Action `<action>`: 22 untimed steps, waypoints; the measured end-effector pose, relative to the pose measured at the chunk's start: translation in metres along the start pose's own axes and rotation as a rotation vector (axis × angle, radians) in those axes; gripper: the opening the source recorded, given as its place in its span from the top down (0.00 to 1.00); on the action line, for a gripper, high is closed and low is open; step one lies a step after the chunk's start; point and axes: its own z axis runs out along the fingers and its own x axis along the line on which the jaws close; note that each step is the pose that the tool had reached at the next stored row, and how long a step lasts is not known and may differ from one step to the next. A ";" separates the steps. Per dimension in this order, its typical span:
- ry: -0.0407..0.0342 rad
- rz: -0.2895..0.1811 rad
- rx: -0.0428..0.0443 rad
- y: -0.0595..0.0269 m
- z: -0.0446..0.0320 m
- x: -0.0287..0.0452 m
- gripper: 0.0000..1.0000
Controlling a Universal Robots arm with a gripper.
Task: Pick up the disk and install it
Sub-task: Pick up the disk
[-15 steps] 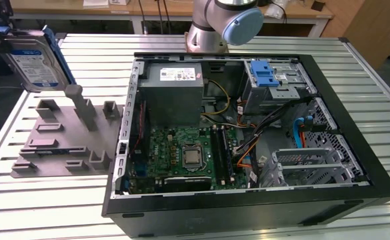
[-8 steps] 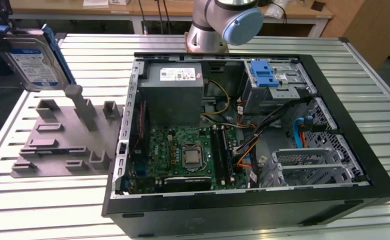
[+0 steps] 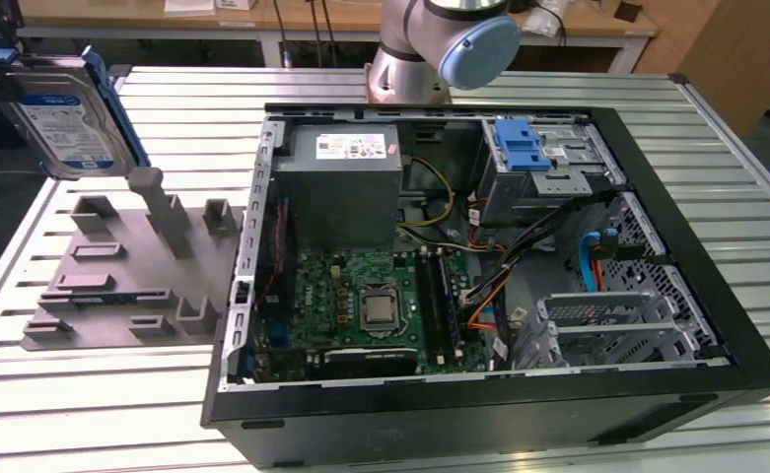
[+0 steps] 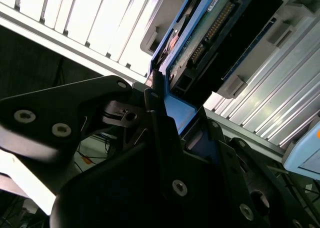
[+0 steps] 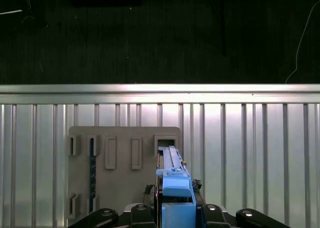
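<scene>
Item: the disk [image 3: 69, 123], pick-up done, clamped in our gripper [image 4: 162, 105] above the grey fixture [image 3: 121, 276]; install pending, which we judge needs alignment with the open case [image 3: 490, 424].

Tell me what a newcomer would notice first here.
The disk hangs in the air at the exterior view's upper left, gripped by the claw above the grey holder plate. In the middle lies the open computer case, its green motherboard exposed.
</scene>
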 end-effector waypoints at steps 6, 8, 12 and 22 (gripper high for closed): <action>0.0000 0.000 0.0000 0.0000 -0.0010 0.0000 0.64; 0.0000 0.000 -0.0001 0.0000 -0.0018 0.0000 0.64; 0.0000 0.000 0.0000 0.0001 -0.0045 0.0000 0.64; 0.0001 0.000 -0.0002 0.0001 -0.0079 0.0000 0.64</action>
